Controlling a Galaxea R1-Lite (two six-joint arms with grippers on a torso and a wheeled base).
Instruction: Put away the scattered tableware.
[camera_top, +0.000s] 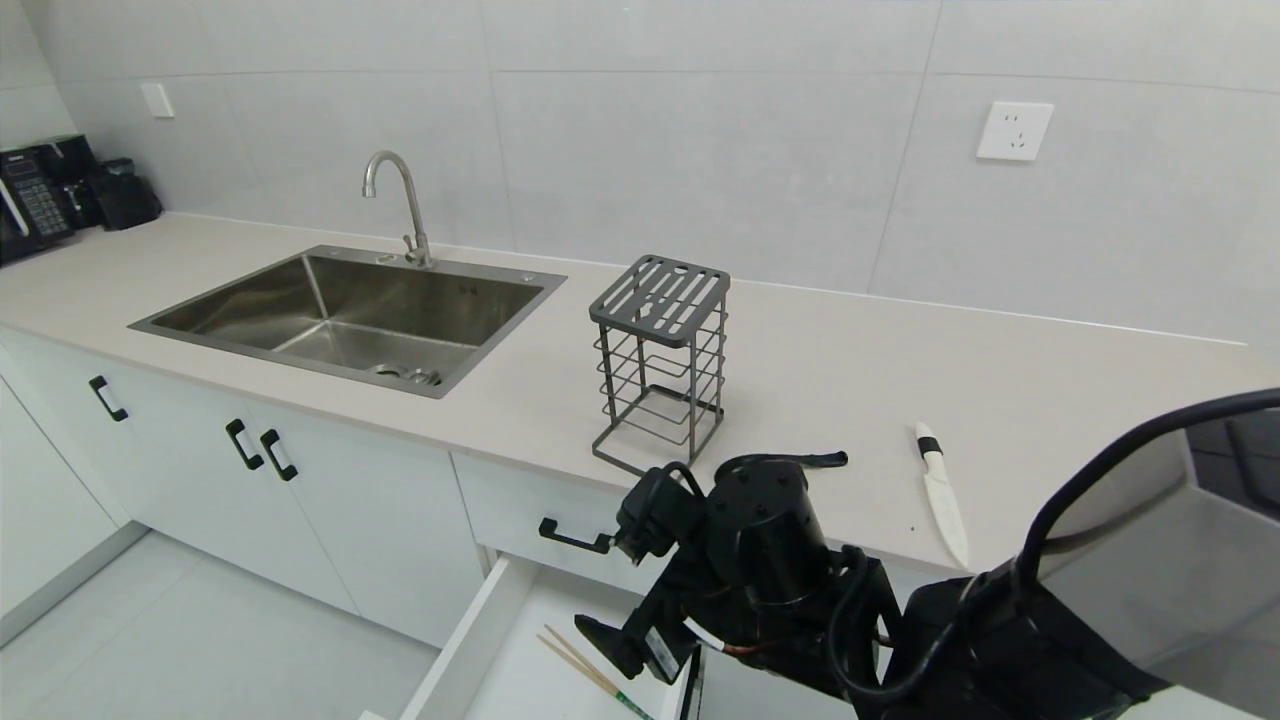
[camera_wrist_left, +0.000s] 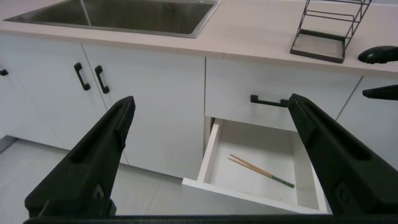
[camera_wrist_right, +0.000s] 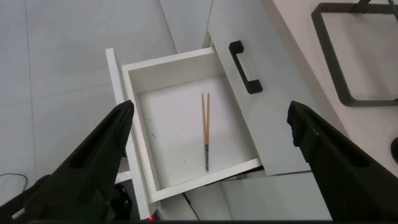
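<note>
- Chopsticks (camera_wrist_right: 206, 134): one pair, lying in the open drawer (camera_wrist_right: 168, 137) under the worktop (camera_top: 850, 370).
- Knife (camera_top: 941, 490): flat on the worktop near its front edge, right of the wire rack (camera_top: 660, 365); not yet stowed.
- Left hand (camera_wrist_left: 211, 101), right hand (camera_wrist_right: 211, 109): both with fingers apart, empty.
- Risk: if you approach the knife off-centre, you could nudge it over the edge; its thin blade may also slip from your grasp.
</note>
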